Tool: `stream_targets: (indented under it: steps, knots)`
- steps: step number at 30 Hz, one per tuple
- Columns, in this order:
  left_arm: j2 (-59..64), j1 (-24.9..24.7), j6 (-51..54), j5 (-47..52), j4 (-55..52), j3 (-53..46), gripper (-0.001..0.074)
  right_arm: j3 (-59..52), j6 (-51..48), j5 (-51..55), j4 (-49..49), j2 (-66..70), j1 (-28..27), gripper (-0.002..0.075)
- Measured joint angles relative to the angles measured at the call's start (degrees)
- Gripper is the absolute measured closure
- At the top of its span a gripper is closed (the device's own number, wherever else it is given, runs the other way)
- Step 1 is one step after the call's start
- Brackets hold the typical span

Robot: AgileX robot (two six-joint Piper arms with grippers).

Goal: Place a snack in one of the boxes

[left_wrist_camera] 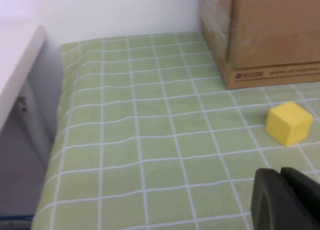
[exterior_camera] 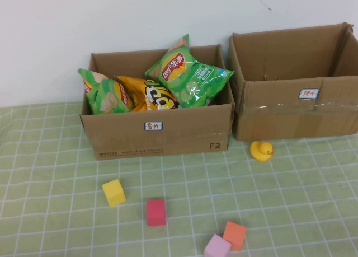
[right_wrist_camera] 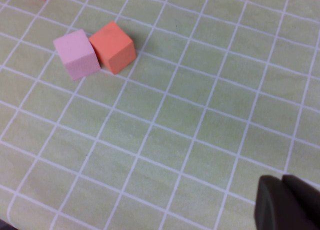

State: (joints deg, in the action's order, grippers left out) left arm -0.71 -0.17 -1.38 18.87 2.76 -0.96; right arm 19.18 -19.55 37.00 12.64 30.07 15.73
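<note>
The left cardboard box (exterior_camera: 168, 136) holds three snack bags: a green Lay's chip bag (exterior_camera: 187, 75) lying on top, an orange bag (exterior_camera: 151, 94) and another green bag (exterior_camera: 103, 94). The right cardboard box (exterior_camera: 296, 108) looks empty inside. Neither arm shows in the high view. My left gripper (left_wrist_camera: 281, 172) is shut and empty, high over the green checked cloth, near a corner of the left box (left_wrist_camera: 270, 34). My right gripper (right_wrist_camera: 282, 179) is shut and empty over bare cloth.
A yellow rubber duck (exterior_camera: 261, 150) sits in front of the right box. A yellow cube (exterior_camera: 113, 192), red cube (exterior_camera: 156, 212), orange cube (exterior_camera: 235, 234) and pink cube (exterior_camera: 217, 247) lie on the near cloth. A white cabinet (left_wrist_camera: 20, 89) stands beside the table's left edge.
</note>
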Motion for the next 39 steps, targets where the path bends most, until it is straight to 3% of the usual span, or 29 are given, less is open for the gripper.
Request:
stream_targets:
  steps: [5, 39]
  knots:
    - [0.0, 2.04, 0.0, 0.0, -0.14, 0.0, 0.0737, 0.0, 0.0, 0.0, 0.0, 0.0, 0.0, 0.0728]
    - [-0.09, 2.17, 0.0, 0.13, -0.4, 0.09, 0.0737, 0.0, 0.0, 0.0, 0.0, -0.26, 0.0, 0.0728]
